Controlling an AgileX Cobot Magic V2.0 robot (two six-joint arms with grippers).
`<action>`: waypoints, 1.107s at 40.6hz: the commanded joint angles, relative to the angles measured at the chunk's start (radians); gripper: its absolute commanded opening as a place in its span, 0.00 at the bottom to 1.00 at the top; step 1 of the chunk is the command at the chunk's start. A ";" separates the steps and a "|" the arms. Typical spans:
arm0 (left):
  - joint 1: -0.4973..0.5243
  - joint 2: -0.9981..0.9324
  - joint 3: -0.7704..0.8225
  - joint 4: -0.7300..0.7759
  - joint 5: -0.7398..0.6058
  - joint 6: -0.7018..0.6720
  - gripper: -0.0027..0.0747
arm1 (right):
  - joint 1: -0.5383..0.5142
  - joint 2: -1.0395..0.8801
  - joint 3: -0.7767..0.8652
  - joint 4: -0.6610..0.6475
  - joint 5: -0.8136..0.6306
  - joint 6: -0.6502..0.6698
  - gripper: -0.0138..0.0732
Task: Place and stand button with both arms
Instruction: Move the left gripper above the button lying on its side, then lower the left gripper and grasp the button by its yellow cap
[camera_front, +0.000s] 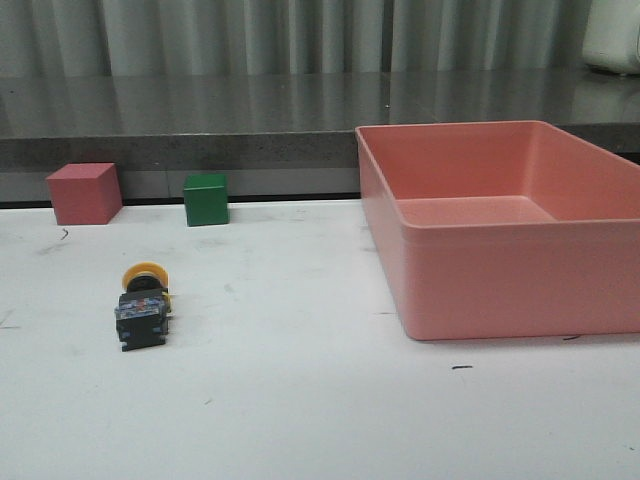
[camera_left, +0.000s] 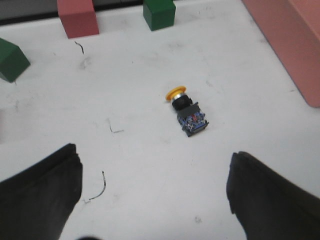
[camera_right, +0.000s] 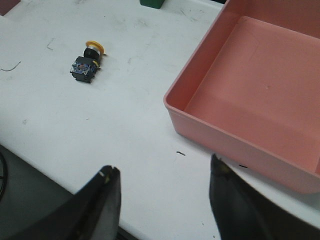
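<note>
You've got a scuffed white table (camera_front: 300, 400) with pen marks, a grey ledge and pale curtains behind it. The button (camera_front: 143, 305) lies on its side toward the left edge, yellow cap facing the back edge. Pink cube (camera_front: 85, 193) and green cube (camera_front: 205, 199) sit along the back edge, and the pink bin (camera_front: 500, 290) sits on the right. Left gripper (camera_left: 152, 192) and right gripper (camera_right: 162, 200) both hang spread apart, holding nothing.
</note>
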 joint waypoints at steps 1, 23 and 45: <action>-0.008 0.098 -0.072 -0.025 -0.012 -0.001 0.78 | -0.008 -0.008 -0.024 0.017 -0.066 -0.010 0.64; -0.008 0.564 -0.272 -0.133 0.034 -0.020 0.76 | -0.008 -0.008 -0.024 0.017 -0.066 -0.010 0.64; -0.146 0.885 -0.554 0.066 0.080 -0.442 0.76 | -0.008 -0.008 -0.024 0.017 -0.066 -0.010 0.64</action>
